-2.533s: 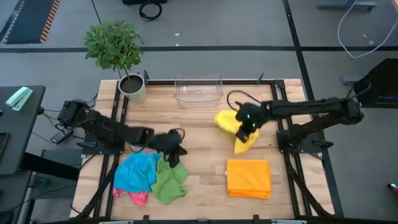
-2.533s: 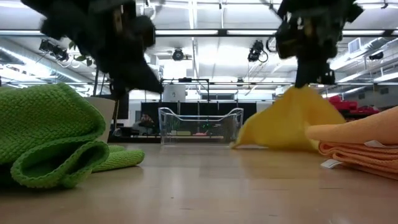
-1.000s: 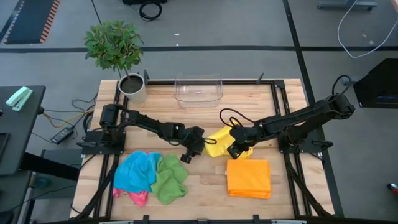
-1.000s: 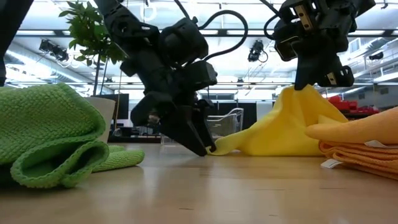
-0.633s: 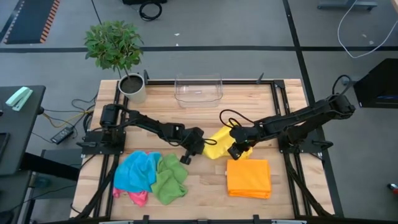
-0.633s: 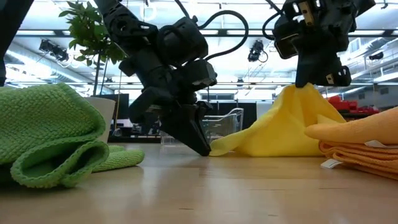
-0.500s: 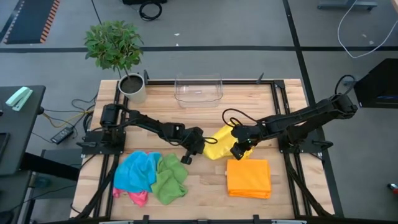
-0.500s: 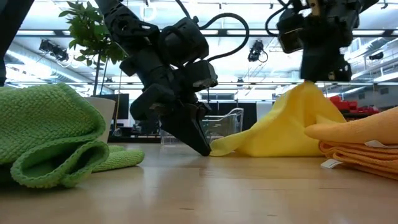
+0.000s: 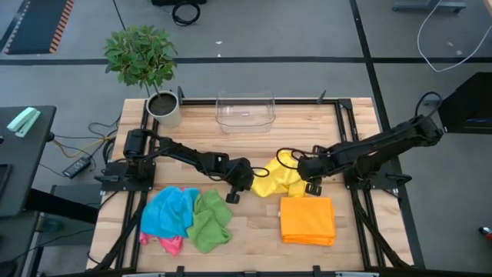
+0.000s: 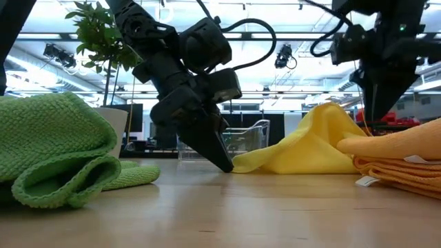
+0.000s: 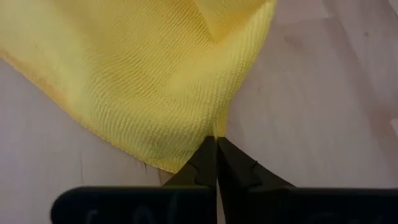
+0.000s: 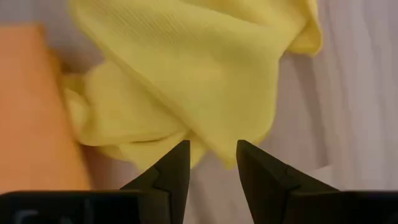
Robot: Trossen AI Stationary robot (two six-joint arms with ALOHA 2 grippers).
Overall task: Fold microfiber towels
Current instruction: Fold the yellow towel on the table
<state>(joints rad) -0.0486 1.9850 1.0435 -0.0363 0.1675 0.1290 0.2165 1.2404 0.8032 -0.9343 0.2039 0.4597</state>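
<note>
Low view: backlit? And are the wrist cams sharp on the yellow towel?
Low view: bright ceiling lights behind, so the left gripper reads as a dark silhouette; green towel up close looks soft. Left wrist view: weave of the yellow towel crisp. Right wrist view: towel softer, orange towel blurred.

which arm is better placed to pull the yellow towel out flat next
Left, likely. The left gripper is shut on the yellow towel's edge at the table, while the right gripper hangs open just above it, holding nothing.

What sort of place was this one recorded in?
Probably a robotics lab or workshop: a framed wooden worktable on grey floor marked with tape lines, and ceiling strip lights over an open hall with equipment.
</note>
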